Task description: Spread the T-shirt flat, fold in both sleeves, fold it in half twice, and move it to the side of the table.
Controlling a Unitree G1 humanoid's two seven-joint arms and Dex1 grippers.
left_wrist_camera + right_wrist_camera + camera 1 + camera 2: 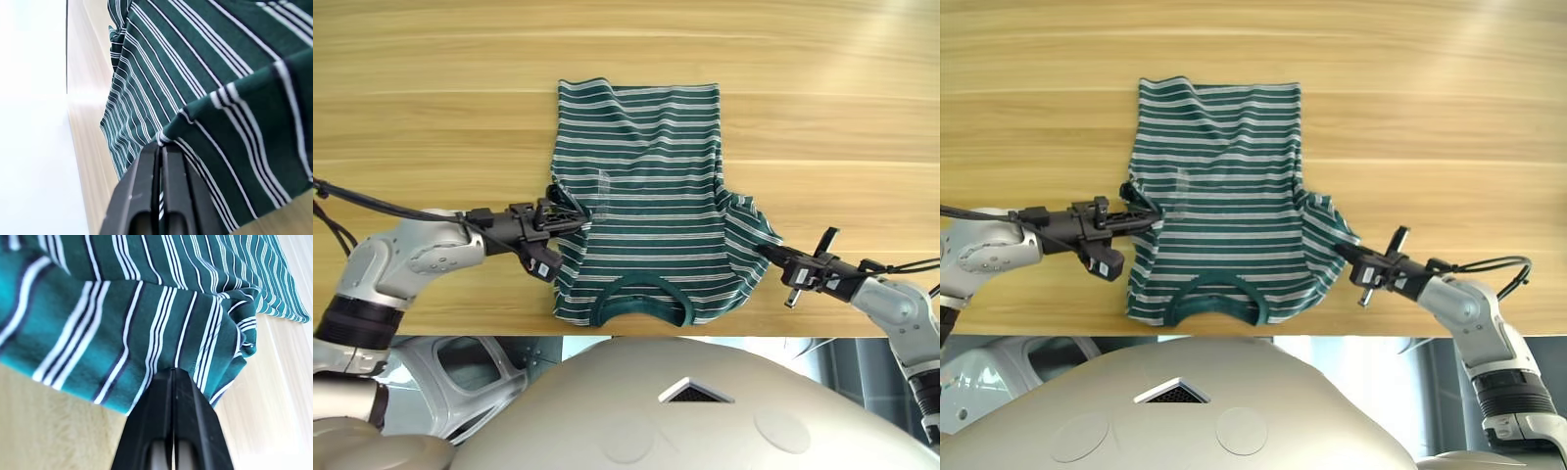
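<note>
A green T-shirt (641,186) with white stripes lies on the wooden table (431,117), collar toward the near edge and hem at the far side. Its left sleeve (566,204) is bunched and pinched by my left gripper (570,221), which is shut on the fabric (230,117). At the other side my right gripper (766,251) is shut on the right sleeve (749,220), whose cloth (146,357) lies smooth under the black fingers (171,396). The left sleeve is pulled slightly off the table surface.
Bare wood stretches wide to the left, right and far side of the shirt. The table's near edge (460,336) runs just below the collar. Cables (372,204) trail from both arms.
</note>
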